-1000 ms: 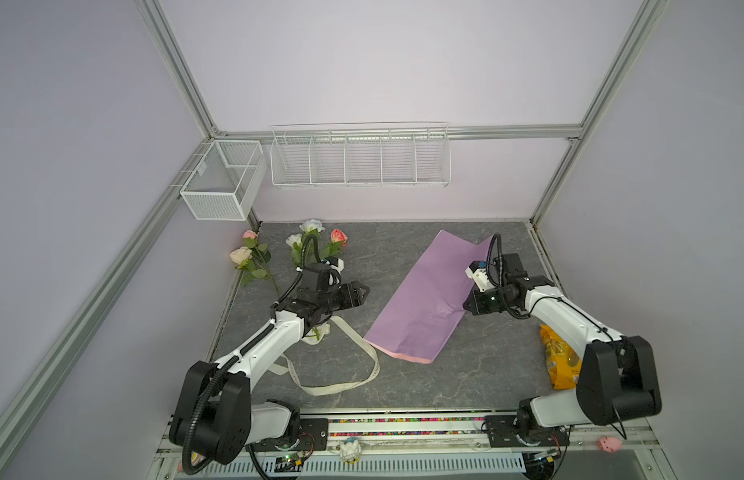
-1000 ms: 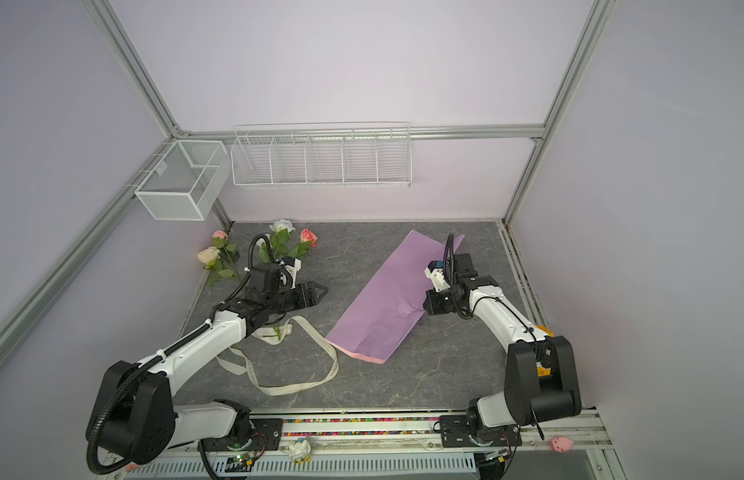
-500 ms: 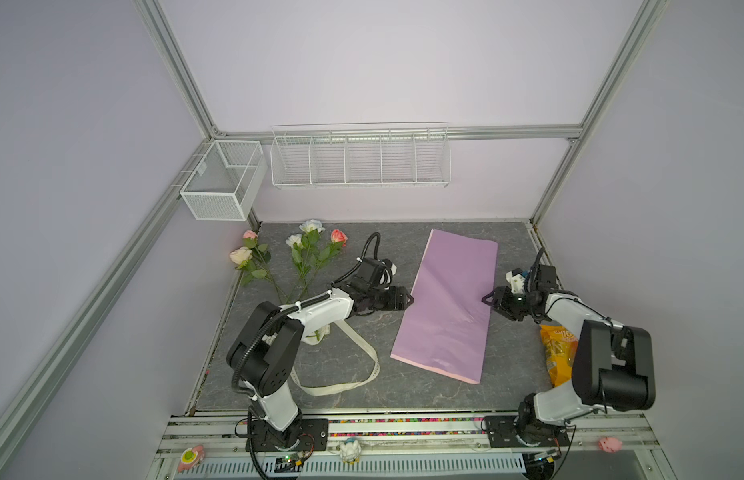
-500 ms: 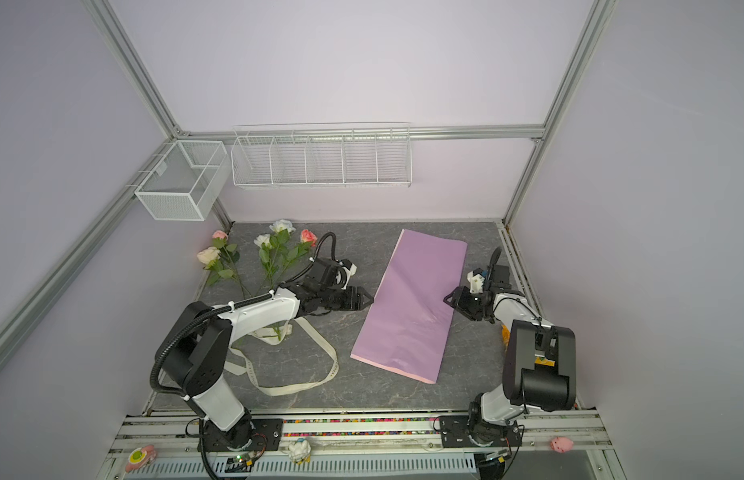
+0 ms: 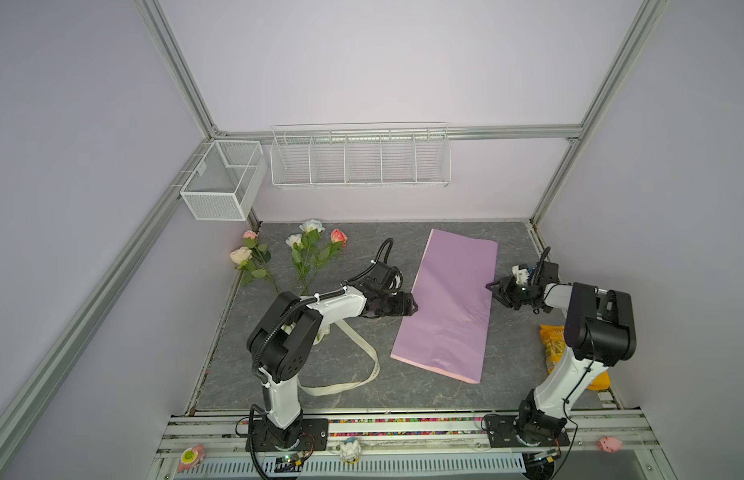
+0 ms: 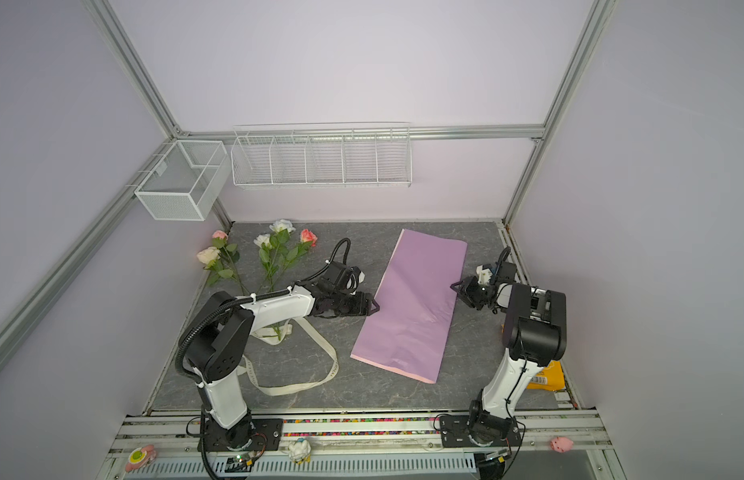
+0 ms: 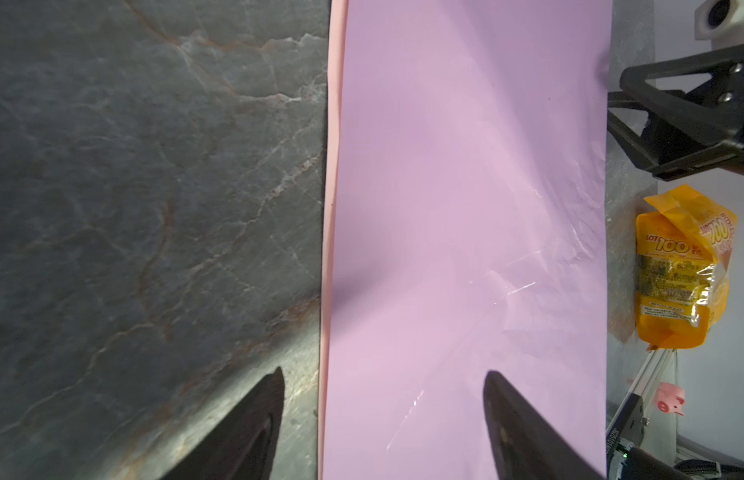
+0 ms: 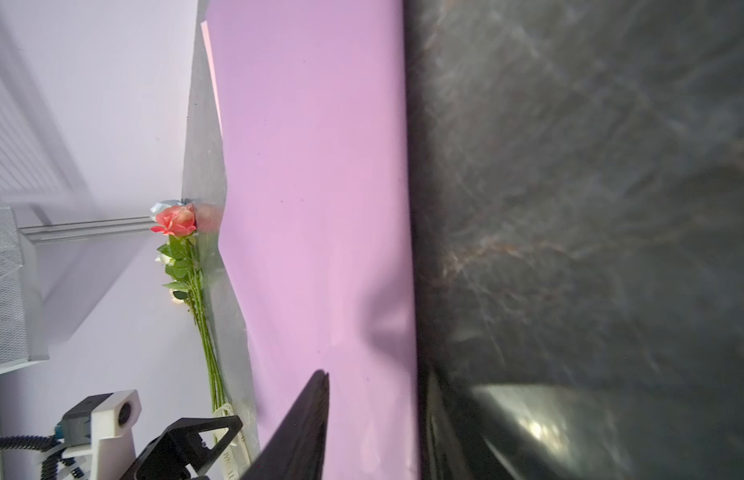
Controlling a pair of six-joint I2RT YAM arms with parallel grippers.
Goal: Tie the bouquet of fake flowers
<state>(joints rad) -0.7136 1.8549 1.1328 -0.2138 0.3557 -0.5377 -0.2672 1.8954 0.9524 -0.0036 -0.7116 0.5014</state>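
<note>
The grey table [image 5: 362,257] holds everything. Within 1 second the lilac paper [image 5: 449,299] has swung from a slant to lie flat and nearly square to the front rail, right of centre.

The left claw [image 5: 412,306], which was back by the stems, now sits at the paper's left edge. Its jaws are spread wide astride that edge and grip nothing. The right claw [image 5: 493,288], earlier clamped at the sheet's border, now looks released at the opposite edge. Its jaws stand part-way apart over paper and bare table, though 1 finger is blurred in its wrist view.

The 5 flowers [image 5: 308,257] lie loose in 2 clusters at the far-left corner, well apart from the paper. The ribbon [image 5: 356,340] loops by the left arm.

The sheet seems laid out, but shifting it again likely comes next, and tying is far off.
</note>
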